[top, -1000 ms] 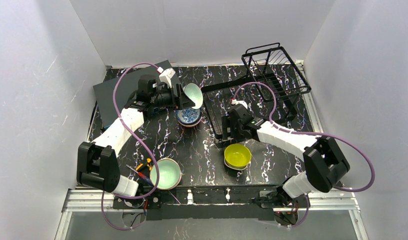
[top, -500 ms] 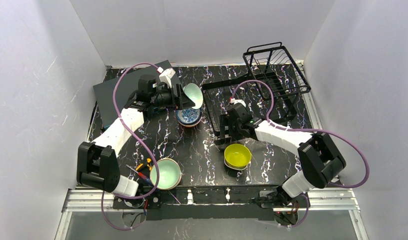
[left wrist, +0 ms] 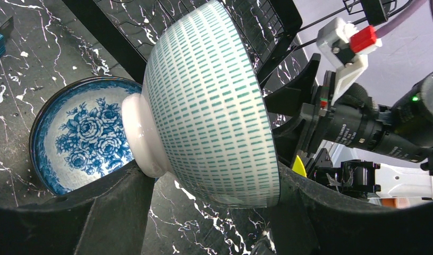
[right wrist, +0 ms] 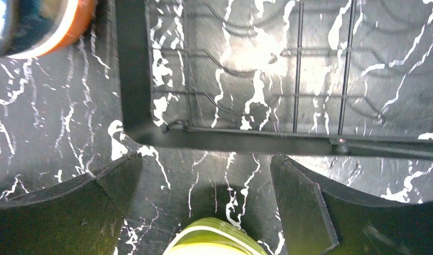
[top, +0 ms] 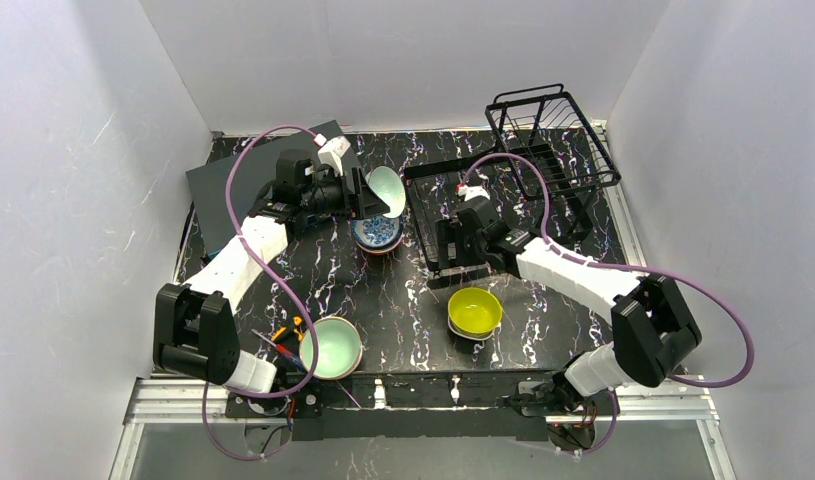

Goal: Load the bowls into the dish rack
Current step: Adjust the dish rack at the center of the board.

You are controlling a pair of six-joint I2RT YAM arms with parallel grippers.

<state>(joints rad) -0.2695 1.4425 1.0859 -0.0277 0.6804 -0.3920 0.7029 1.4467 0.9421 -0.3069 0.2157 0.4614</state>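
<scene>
Grip on my left side first: the left gripper (left wrist: pixel 217 175) is clamped across the mint-green bowl (left wrist: pixel 214 106). The bowl is tipped on its side. Its white foot bears on one of the fingers (left wrist: pixel 116 204) and its rim presses on the other. The outside is white with rows of green dashes. From the top camera I see its pale green inside facing the dish rack (top: pixel 528 165), with the bowl held off the table (top: pixel 403 300) and just beside the left edge of the rack's flat frame. Below it, toward me, sits the blue-and-white patterned bowl (left wrist: pixel 78 141), upright, apart from the held one. It is nested in what looks like an orange bowl (right wrist: pixel 70 24).

My right gripper (right wrist: pixel 209 186) has its fingers (right wrist: pixel 116 183) spread wide, and only marbled table shows between them. It hangs by the near-left corner of the rack's frame. In the wrist view the black frame bar crosses just beyond the fingertips without touching them. The yellow bowl (right wrist: pixel 214 239) peeks in at the bottom edge, back toward the wrist. From above it sits upright on the table, near that gripper but clear of it.

A second mint-green bowl (top: pixel 331 347) rests by the left arm's base, well apart from both grippers. The rack's raised wire basket stands at the far right. A dark grey box (top: pixel 218 185) lies at the far left.
</scene>
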